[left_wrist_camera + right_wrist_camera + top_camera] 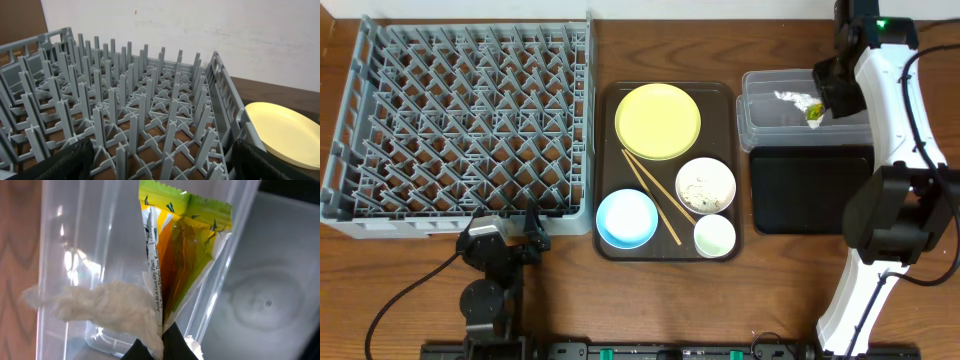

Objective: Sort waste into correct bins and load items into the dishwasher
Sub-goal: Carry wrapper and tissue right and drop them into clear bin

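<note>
Right gripper [162, 341]: positioned over the clear tub [760, 125] at the far right of the table [620, 40]. The jaws are pressed together on the lower end of the green-yellow wrapper [185, 255], which stands up from the fingers inside the tub's outline. The white napkin [105, 305] lies against the wrapper at the fingertips. I cannot tell whether it is pinched as well.

Black tray [810, 190]: directly in front of the tub, touching or nearly touching it.

Left gripper [162, 147]: raised at the near edge of the grey rack [460, 120], jaws spread wide, holding nothing. The wrist view looks across the rack's upright pegs.

Serving tray [728, 100]: between the rack and the tub. Contents:
- yellow plate [658, 121], far end;
- white bowl [705, 185] with rice-like crumbs [699, 189] inside, right of centre;
- blue bowl [627, 218], near left corner;
- small cup [714, 236], near right corner;
- chopsticks [650, 195], lying diagonally from the plate's near rim, between the two bowls.
</note>
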### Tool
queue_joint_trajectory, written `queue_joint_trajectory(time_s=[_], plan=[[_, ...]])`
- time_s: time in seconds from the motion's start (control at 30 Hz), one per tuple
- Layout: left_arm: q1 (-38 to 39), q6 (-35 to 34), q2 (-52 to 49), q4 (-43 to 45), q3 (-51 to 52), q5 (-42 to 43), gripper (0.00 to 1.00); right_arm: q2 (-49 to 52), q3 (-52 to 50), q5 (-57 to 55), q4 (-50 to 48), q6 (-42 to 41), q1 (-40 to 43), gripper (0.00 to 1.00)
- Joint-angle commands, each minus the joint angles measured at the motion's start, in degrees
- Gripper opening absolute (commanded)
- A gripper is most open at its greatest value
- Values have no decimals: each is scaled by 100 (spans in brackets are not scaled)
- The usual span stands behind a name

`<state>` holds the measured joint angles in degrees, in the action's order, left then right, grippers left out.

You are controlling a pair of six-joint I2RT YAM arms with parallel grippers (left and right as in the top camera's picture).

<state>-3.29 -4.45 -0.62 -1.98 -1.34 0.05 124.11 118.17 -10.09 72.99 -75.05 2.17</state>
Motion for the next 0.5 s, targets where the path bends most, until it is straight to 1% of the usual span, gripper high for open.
queue_joint_trajectory(time_s=[0.0, 0.07, 0.1, 0.17, 0.2, 0.23, 0.37, 0.47], plan=[[-24, 33, 28, -221, 111, -52, 89, 7, -31, -85, -15, -809, -11, 2], [-24, 33, 28, -219, 111, -52, 89, 7, -28, -83, -37, -807, -9, 25], [-24, 33, 28, -219, 111, -52, 89, 7, -28, -83, -39, -807, -9, 39], [-24, 33, 28, -219, 111, -52, 89, 7, -26, -83, -52, -796, -9, 74], [-24, 33, 28, -219, 111, -52, 89, 4, -22, -81, -74, -697, -9, 81], [-24, 33, 28, -219, 111, -52, 89, -4, -15, -81, -149, -498, -9, 87], [-24, 33, 28, -219, 111, -52, 89, -70, 0, -81, -431, 262, -11, 99], [-24, 33, 28, -219, 111, -52, 89, -212, 0, -57, -549, 619, -11, 99]])
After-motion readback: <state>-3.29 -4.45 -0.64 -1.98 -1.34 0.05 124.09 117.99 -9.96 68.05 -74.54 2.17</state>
